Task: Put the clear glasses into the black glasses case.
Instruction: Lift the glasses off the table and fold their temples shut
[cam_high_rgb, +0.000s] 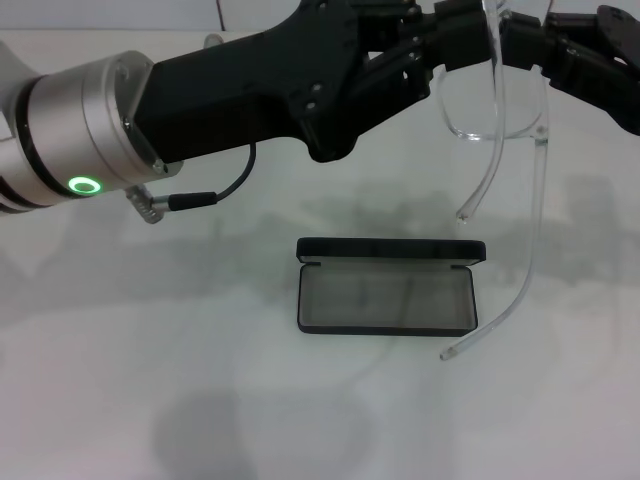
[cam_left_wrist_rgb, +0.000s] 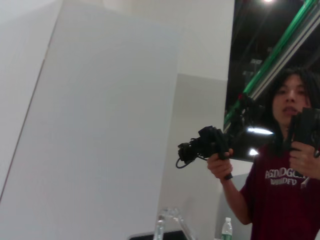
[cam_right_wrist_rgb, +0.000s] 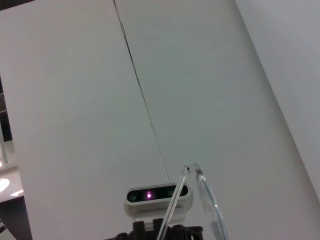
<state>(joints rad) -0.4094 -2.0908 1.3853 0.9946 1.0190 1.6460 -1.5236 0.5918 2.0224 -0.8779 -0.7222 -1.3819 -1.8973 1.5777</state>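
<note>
Your left claw and right claw meet high at the far edge of the head view, and the clear glasses hang between them, well above the desk. The left claw reaches in across the view to the lens front's left side; the right claw comes in from the right corner at the other side. Both seem clamped on the frame, though the fingertips are hard to make out against the dark bodies, so treat the exact grip as a judgement.

The lens front sits up at the claws, and the two long temple arms trail downward and toward you. The right-hand temple arm sweeps lowest, its tip just off the case's near right corner.

The black glasses case lies open on the desk below the claws and slightly to their left, lid raised at the far side, grey lining showing. Its long axis runs left to right, roughly crosswise to the lens front. So your move is a turn and a descent, with the temples folded or tucked in first, since they splay past the case's right end.

The desk around the case is bare, with free room on every side. The wrist views show only glimpses of clear frame.
</note>
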